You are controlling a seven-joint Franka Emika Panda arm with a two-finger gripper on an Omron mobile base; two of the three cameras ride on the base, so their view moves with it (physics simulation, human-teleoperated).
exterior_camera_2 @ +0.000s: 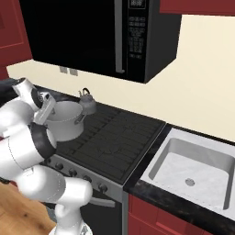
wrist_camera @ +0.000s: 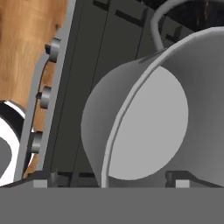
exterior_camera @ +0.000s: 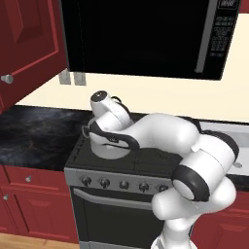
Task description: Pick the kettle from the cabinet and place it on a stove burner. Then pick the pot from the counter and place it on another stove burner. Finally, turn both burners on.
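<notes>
- The cabinet stands at the far left of the left base view, its red panelled door carrying a round silver knob.
- Below it runs the dark veined counter, with low red drawers underneath.
- Two small grey outlets sit on the cream wall, just beside the lower left corner of the black microwave.
- The stove burners lie under black grates on the cooktop, with a row of silver knobs along the stove front.
- The pot stands on the front left part of the cooktop, one loop handle showing at its rim in the hand view.
- The gripper is down at the pot's rim: in the hand view one finger tip lies outside the wall and the other inside it, so the rim runs between them. It is still open around the pot wall, not clamped on it.
- The kettle sits on the back left burner, just behind the pot and near it; whether they touch is not clear.
- The right side of the cooktop is bare grate.
- To the right of the stove lies the white sink, set into the dark worktop, with a small round drain.
</notes>
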